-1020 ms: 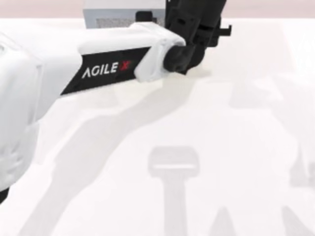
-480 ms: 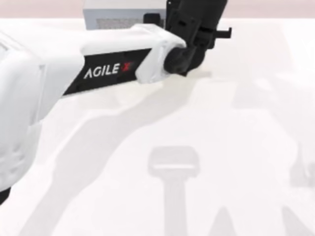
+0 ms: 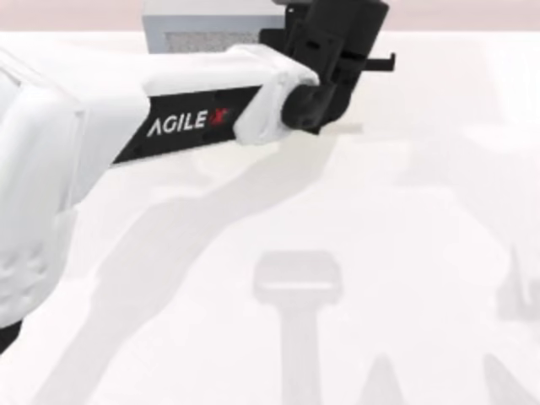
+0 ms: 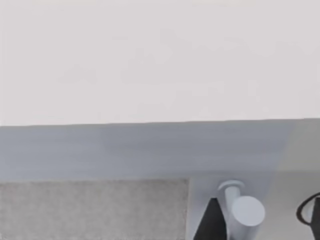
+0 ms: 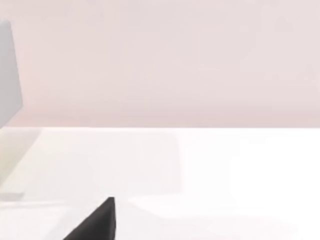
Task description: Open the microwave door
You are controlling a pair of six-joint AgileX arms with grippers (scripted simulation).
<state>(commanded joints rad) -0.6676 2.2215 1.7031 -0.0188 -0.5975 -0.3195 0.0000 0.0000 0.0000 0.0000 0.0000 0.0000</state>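
Note:
The light-grey microwave [image 3: 211, 18] stands at the table's far edge, left of centre. Its mesh window [image 3: 207, 40] shows above my left arm. My left gripper [image 3: 342, 51] hangs black at the microwave's right front corner. In the left wrist view the microwave door [image 4: 150, 150] fills the lower half, with its speckled window [image 4: 90, 210]. The pale round handle [image 4: 243, 212] stands between my left gripper's [image 4: 262, 225] open fingers. One dark fingertip [image 4: 212, 225] lies against the handle; the other sits apart at the picture's edge. My right gripper [image 5: 95, 227] is out of the top view.
My left arm's white forearm [image 3: 169, 110] crosses the table's left far part. In the right wrist view bare white table [image 5: 200, 170] stretches ahead, and a grey corner of the microwave [image 5: 7, 70] shows at the side.
My left gripper has shifted a little to the right and towards the near edge. A bit more of the mesh window shows above the forearm.

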